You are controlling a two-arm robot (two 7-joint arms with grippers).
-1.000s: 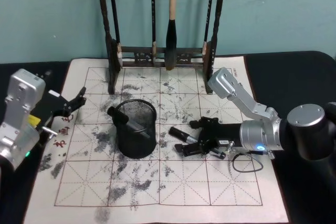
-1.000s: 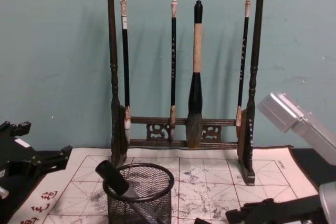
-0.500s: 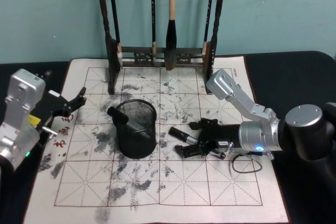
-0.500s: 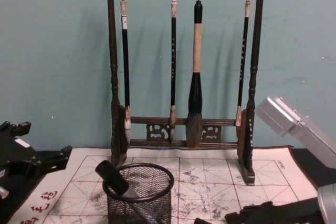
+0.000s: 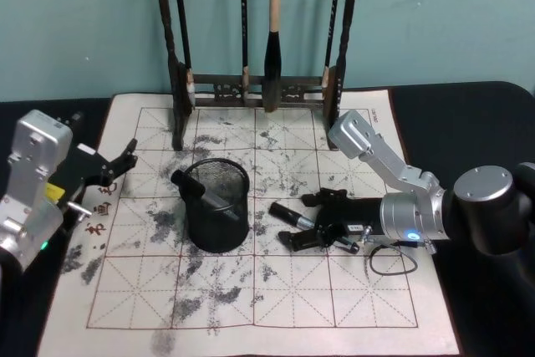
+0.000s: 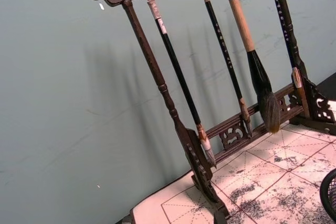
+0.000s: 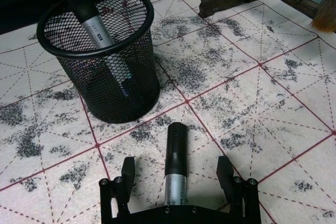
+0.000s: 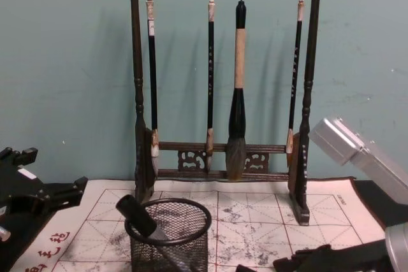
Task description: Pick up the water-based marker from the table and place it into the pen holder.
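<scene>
Right gripper point(image 7: 176, 163) — jaws apart — straddles the black-capped silver-grey marker point(image 7: 177, 142) at three o'clock of the black wire-mesh cup point(image 7: 111, 94); left gripper point(image 5: 107, 170) idles at nine.

Bare table point(image 5: 261, 250) between marker point(image 5: 288, 216), pen holder point(image 5: 217, 228)

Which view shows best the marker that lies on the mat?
The right wrist view: the marker lies close, between the open fingers of the right gripper. The head view shows it small, from above.

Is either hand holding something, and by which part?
Nothing is held. The open right hand straddles the marker on the mat; the left hand is empty, at its edge.
</scene>
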